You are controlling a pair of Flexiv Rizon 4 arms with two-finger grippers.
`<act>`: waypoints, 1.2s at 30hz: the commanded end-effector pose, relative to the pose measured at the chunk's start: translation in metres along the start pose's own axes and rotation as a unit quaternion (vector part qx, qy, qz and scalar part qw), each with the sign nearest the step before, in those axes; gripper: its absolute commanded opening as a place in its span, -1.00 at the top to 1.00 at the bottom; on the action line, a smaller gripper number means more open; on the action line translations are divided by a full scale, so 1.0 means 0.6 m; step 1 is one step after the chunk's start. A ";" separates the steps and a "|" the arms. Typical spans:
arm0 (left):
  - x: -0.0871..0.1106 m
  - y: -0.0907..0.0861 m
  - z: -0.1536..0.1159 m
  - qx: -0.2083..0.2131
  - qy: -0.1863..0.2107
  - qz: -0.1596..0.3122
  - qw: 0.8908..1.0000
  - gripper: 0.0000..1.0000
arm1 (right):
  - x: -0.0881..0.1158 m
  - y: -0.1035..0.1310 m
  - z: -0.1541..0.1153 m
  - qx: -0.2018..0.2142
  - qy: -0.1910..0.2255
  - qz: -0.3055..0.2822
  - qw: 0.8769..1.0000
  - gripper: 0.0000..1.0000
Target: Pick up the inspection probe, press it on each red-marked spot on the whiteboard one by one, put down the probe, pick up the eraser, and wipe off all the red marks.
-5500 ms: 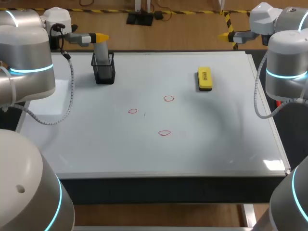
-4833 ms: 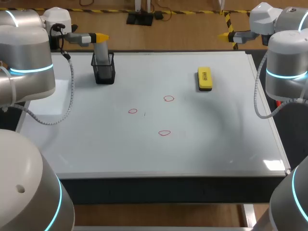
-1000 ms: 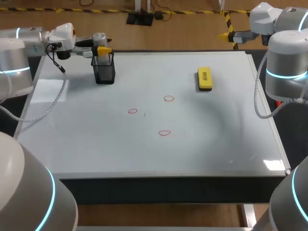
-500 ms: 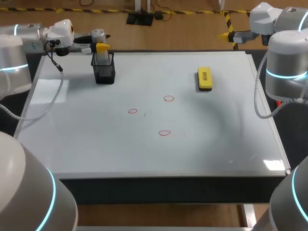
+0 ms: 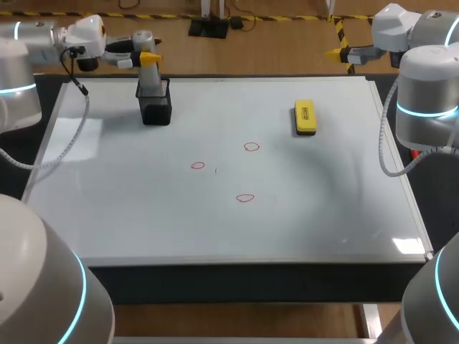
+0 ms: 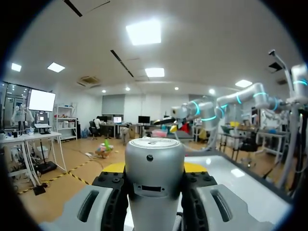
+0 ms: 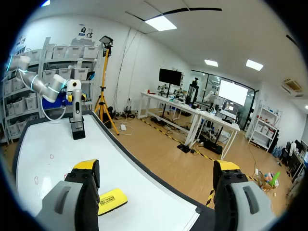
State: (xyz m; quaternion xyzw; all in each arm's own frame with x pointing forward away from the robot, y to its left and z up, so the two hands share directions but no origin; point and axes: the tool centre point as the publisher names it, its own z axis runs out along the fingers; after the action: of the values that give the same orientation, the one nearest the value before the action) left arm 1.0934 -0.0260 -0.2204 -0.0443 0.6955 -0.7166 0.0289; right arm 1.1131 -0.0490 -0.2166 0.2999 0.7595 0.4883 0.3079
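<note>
Left claw: the left gripper pinches the inspection probe from both sides, at 11 o'clock of the whiteboard.
Right claw: the right gripper is spread and empty, past the board's edge at 1 o'clock.
Change: within the last second the left arm has risen, and the probe has come up with it; its lower end still sits in the black holder.
Meaning: the grasp looks secure and extraction is under way.
Untouched: the three red marks near the centre and the eraser at 1 o'clock.
</note>
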 end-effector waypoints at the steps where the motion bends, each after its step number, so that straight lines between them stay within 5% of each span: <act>1: 0.012 -0.022 -0.001 -0.001 -0.010 0.004 1.000 1.00 | -0.001 0.000 0.000 0.001 0.001 0.000 1.000 -1.00; 24: -0.005 -0.099 -0.012 0.022 -0.023 0.016 0.999 1.00 | -0.001 0.000 0.000 0.001 0.001 0.000 1.000 -1.00; 36: 0.014 -0.139 -0.049 0.028 -0.047 0.032 0.998 1.00 | -0.001 0.000 0.000 0.001 0.001 0.000 1.000 -1.00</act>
State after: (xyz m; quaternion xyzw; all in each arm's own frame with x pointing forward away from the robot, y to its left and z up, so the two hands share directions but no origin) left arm 1.0980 -0.0024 -0.1429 -0.0424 0.6721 -0.7356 0.0728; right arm 1.1131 -0.0491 -0.2166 0.3000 0.7595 0.4883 0.3079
